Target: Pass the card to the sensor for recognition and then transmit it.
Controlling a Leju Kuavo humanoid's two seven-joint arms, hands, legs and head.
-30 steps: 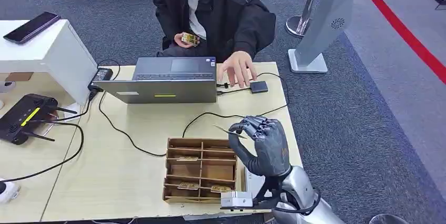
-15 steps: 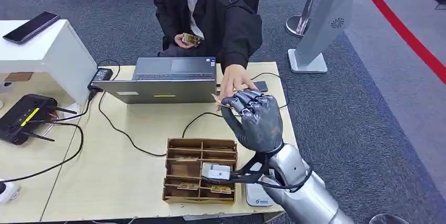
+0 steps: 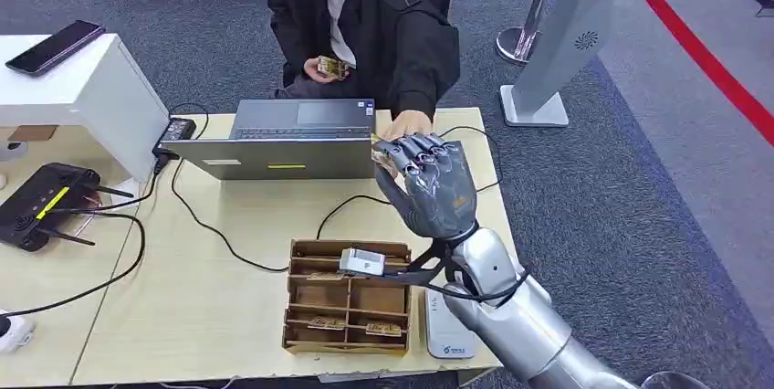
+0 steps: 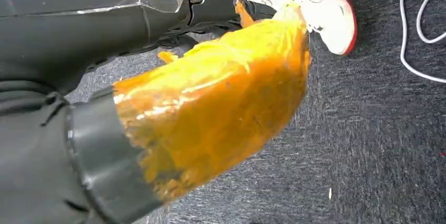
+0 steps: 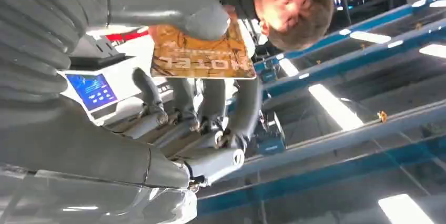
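While a brown printed card [image 5: 202, 56] is pinched between the thumb and the dark fingers of the right hand [image 3: 427, 183], the silver arm is held out over the far right part of the pale wooden table [image 3: 228, 316], just right of the grey laptop [image 3: 292, 138]. Only a thin edge of the card can be made out in the head view, at the hand's far left side, where the outstretched hand of the person in the black jacket [image 3: 408, 124] is met; whether the person's fingers are already closed on the card cannot be told. The left hand [image 4: 210, 108] is seen wrapped in orange film above the grey carpet, and its fingers are hidden, so its state cannot be told.

The handover is judged to be the step in hand, since the white card reader [image 3: 447, 339] lies well behind the hand, at the near edge beside the brown cardboard divider box [image 3: 347, 293]. For the next move, the card would need to be kept level until it is firmly taken, and only then should the thumb's pinch be eased and the arm drawn back clear of the black cables [image 3: 356, 199].
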